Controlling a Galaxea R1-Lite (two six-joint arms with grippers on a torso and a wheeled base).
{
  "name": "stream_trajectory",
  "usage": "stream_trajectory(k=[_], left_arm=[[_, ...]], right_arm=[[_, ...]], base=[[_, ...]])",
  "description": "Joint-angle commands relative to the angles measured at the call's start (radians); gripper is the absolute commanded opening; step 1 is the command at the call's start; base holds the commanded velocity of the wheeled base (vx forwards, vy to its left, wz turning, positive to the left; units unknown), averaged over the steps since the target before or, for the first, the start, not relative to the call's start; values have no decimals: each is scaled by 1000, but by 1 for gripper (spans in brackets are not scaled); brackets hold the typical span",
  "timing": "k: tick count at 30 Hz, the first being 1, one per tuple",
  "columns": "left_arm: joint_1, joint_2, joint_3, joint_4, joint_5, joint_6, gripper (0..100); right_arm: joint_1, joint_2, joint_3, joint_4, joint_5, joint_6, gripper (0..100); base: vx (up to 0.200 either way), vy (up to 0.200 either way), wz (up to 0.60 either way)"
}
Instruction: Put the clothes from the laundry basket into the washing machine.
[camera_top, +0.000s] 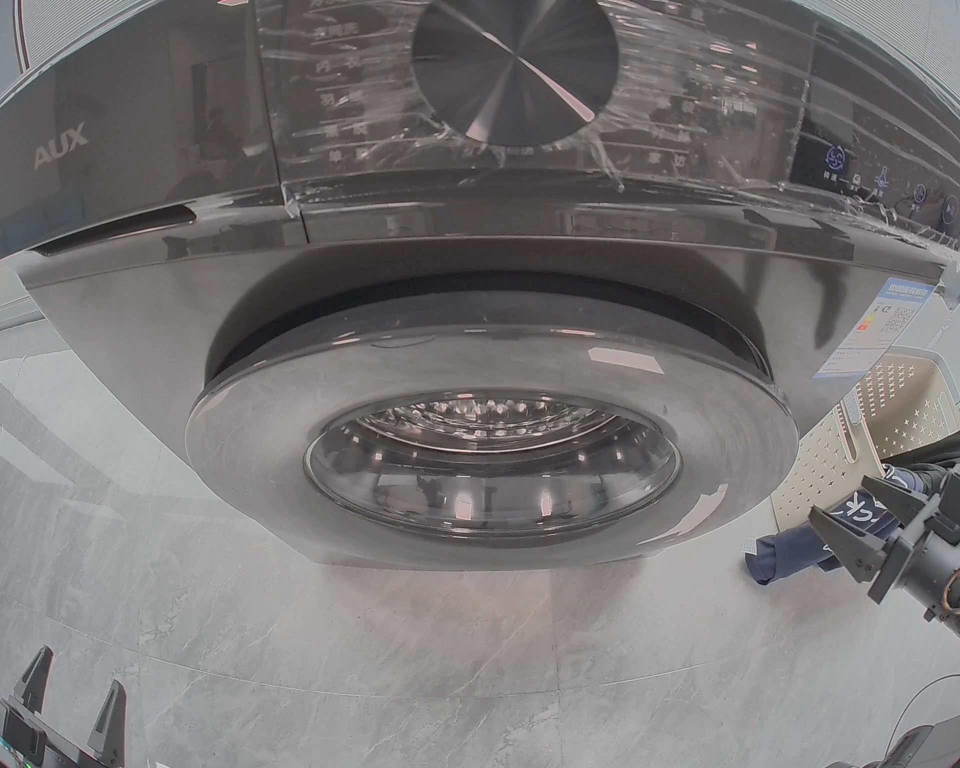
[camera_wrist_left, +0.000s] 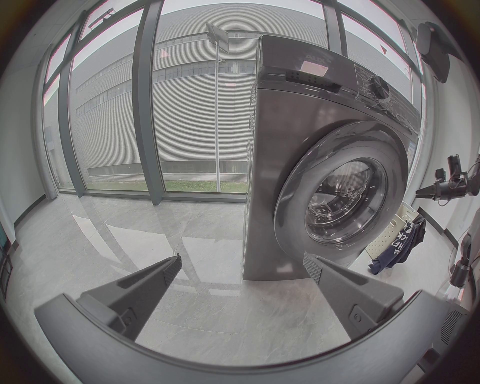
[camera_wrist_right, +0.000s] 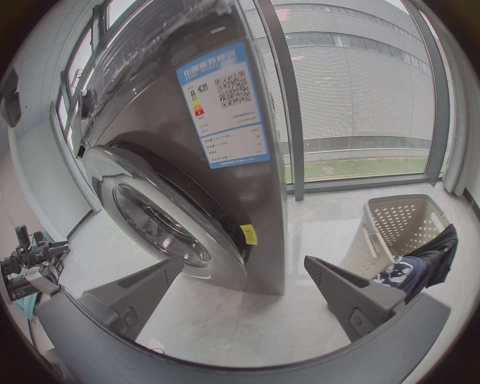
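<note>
A grey front-loading washing machine stands before me with its round door closed; it also shows in the left wrist view and right wrist view. To its right stands a cream laundry basket, with dark navy clothes draped over its rim and down to the floor. My right gripper hangs open just right of the clothes, holding nothing. My left gripper is open at the lower left, far from the basket.
Pale marble-look floor lies open in front of the machine. Tall windows with dark frames stand behind and beside it. A blue-edged label is stuck on the machine's right side.
</note>
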Motion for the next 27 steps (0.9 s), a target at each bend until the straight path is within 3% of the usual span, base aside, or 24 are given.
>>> stream_trajectory(k=[1,5,13,21,27], left_arm=[[0,-9,15,0,1,0,100],[0,-9,15,0,1,0,100],[0,-9,15,1,1,0,100],[0,-9,15,0,-1,0,100],[0,-9,15,0,-1,0,100]], right_arm=[[116,274,-14,-134,-30,25,100],[165,320,-34,-164,-32,27,100],[191,366,-74,-201,-29,22,100],[217,371,-48,-235,-20,27,100],[234,345,38,-235,0,18,100]], base=[[0,0,0],[0,0,0],[0,0,0],[0,0,0],[0,0,0]])
